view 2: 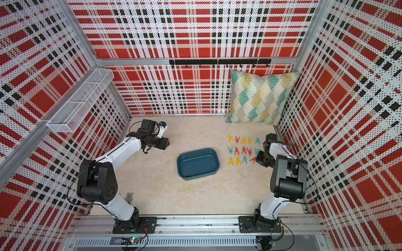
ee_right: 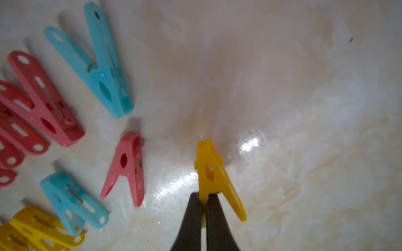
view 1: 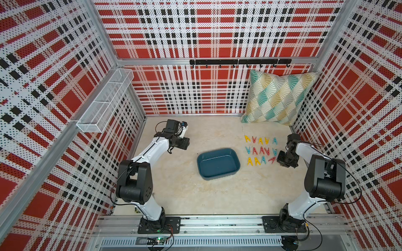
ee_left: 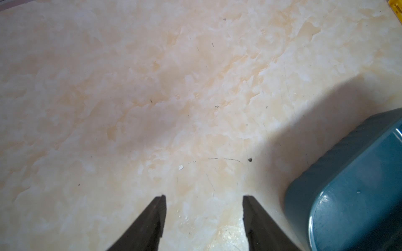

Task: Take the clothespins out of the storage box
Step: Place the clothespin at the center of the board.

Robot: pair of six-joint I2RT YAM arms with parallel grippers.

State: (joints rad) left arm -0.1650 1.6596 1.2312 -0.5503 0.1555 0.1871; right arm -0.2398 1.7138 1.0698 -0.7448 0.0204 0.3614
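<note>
Clenched, my right jaws pinch one leg of a yellow clothespin (ee_right: 208,171) close to the bench (ee_right: 304,108), beside the other clothespins (view 1: 262,150), which lie in three rows on it near the storage box (view 1: 217,163). My left jaws stand partly apart, gripping nothing, over the bench just beside that box.

Legible marks: none in any view. Checked storage box (view 1: 217,163) and clothespins (ee_right: 102,73): plain moulded plastic, no readable lettering, brand or numbers.
</note>
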